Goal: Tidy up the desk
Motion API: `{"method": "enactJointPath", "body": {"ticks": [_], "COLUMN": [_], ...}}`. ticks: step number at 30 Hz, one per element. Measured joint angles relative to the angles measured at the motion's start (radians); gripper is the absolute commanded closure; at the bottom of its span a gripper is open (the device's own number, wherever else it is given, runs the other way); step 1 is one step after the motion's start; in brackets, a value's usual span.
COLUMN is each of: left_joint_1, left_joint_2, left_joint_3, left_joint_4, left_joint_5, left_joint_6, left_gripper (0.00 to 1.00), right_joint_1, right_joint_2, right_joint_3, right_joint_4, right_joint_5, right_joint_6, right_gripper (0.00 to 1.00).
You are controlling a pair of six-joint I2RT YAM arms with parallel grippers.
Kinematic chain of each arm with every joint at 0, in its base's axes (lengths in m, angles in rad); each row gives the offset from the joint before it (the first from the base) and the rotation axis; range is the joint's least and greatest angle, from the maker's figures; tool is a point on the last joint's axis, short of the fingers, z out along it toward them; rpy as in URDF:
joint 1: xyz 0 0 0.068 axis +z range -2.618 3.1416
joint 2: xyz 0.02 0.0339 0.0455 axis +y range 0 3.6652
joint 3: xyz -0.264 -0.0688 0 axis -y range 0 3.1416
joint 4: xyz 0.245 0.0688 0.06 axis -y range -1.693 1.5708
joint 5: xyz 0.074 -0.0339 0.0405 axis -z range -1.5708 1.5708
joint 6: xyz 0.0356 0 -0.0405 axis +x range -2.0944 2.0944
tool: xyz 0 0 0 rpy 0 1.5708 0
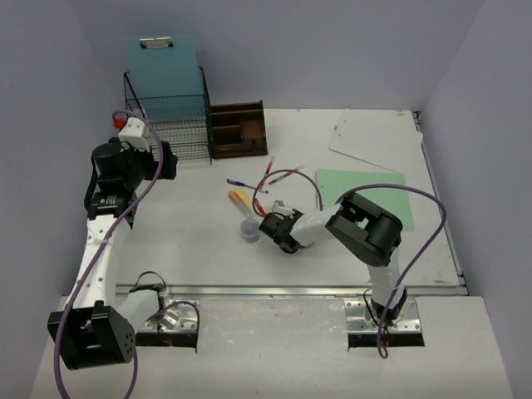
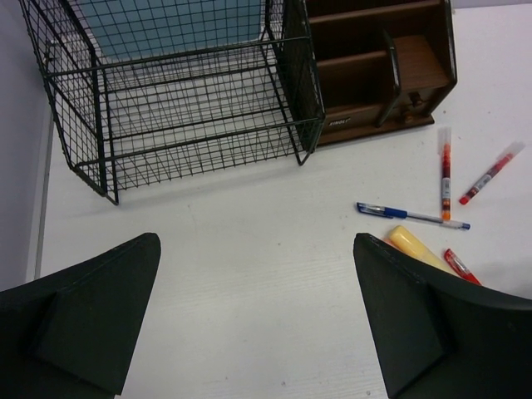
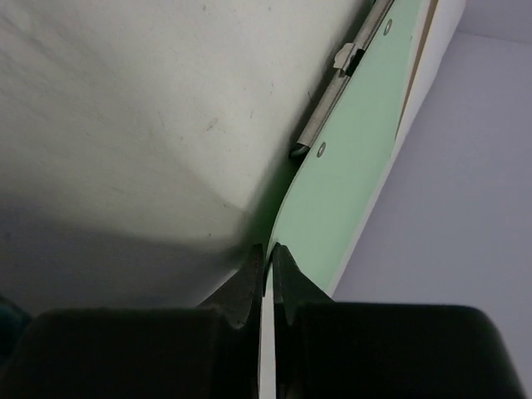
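You are looking at a white desk [image 1: 191, 241], faintly scuffed, framed by pale lavender-grey walls [image 1: 50, 83]. In the upper left of the top view, the wire-mesh rack [image 1: 170, 116] is black with a square grid pattern. The clipboard [image 1: 162, 62] above it is light blue with a silver clip. The organiser [image 1: 237, 129] is dark brown wood. At centre frame you have a blue pen [image 1: 247, 184], red-and-clear pens [image 1: 268, 170] and a yellow highlighter [image 2: 413, 245]. At right you have a pale green board [image 1: 337, 179] and a white board [image 1: 374, 137]. Purple cables [image 1: 444, 218] loop over the black-and-white arms [image 1: 366, 229].
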Motion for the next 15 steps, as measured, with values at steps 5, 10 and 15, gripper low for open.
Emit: {"method": "enactJointPath", "body": {"ticks": [5,10,15], "left_joint_1": [0.000,0.000,0.000], "left_joint_2": [-0.003,-0.019,-0.046], "left_joint_3": [0.042,0.091,0.115], "left_joint_4": [-0.021,-0.035,-0.037], "left_joint_5": [0.045,0.136,0.270], "left_joint_6": [0.000,0.000,-0.003], "left_gripper": [0.00,0.00,0.00], "right_joint_1": [-0.004,-0.026,-0.091], "right_joint_2": [-0.180,-0.399,-0.550], "right_joint_3": [-0.018,-0.153,-0.241], "right_joint_4": [-0.066,-0.055,-0.081], "right_joint_5": [-0.157,-0.321,-0.474], "right_joint_6": [-0.015,-0.095,-0.213], "right_gripper": [1.00,1.00,1.00]}}
